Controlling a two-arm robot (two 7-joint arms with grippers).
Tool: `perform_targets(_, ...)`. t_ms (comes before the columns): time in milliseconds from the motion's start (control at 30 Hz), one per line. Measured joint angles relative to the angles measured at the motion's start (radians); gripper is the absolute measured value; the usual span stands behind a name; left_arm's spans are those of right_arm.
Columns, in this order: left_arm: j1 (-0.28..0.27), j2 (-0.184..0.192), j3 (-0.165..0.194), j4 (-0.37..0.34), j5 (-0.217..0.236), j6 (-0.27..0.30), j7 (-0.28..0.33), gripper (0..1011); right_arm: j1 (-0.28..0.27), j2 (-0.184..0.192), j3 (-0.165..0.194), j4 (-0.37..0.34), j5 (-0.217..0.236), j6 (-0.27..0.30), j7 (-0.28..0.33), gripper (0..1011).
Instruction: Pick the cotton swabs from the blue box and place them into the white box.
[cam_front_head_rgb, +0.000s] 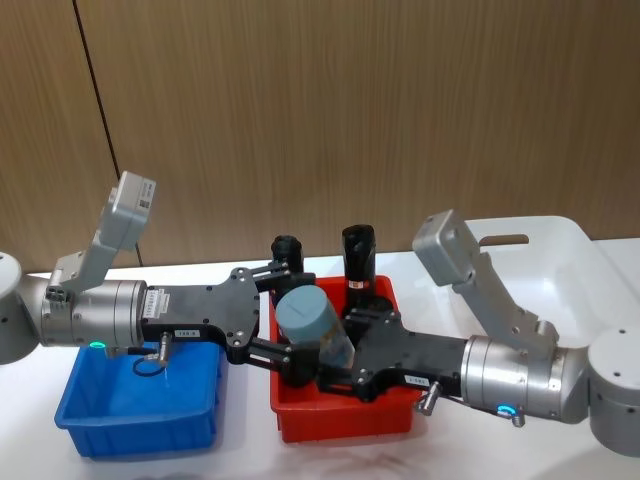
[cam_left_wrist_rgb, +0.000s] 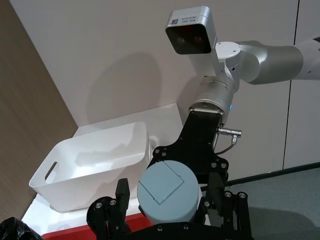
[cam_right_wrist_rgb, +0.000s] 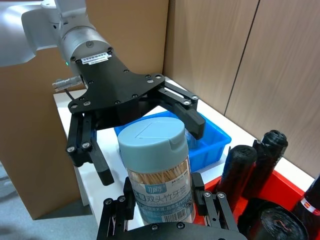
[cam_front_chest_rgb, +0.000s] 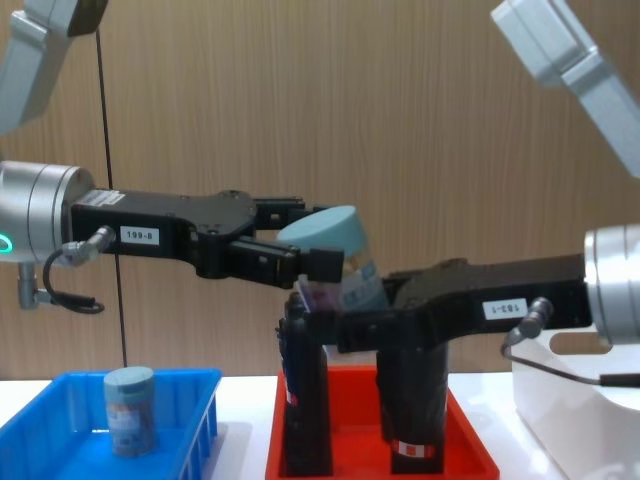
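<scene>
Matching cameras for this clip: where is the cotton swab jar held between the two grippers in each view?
Head view: cotton swab jar at centre, above the red tray, clamped by the right gripper.
Left wrist view: jar bottom centre, lid toward camera.
Right wrist view: jar lower centre, label showing.
Chest view: jar centre, tilted.
Shared landmark: the red tray beneath it; left gripper open around the lid.

Both arms reach level toward each other; the left pincer (cam_right_wrist_rgb: 150, 150) spreads its 2 fingers (cam_right_wrist_rgb: 192, 118) wide, the right pincer (cam_front_head_rgb: 335, 352) grips a cotton swabs jar (cam_front_head_rgb: 303, 316).
</scene>
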Motion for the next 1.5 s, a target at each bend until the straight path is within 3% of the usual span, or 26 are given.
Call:
perform_targets(400,0.000,0.000,0.000,0.000,0.000,0.000,0.000,1004,-0.026,0.046,0.032,-0.017,0.062,-0.011,-0.046,668)
perform_targets(933,0.000,0.000,0.000,0.000,0.000,0.000,0.000,1004,-0.046,0.136,0.118,0.011,0.148,-0.042,-0.161,668)
perform_targets(1500,0.000,0.000,0.000,0.000,0.000,0.000,0.000,1004,0.021,0.157,0.162,0.166,0.116,-0.064,-0.272,668)
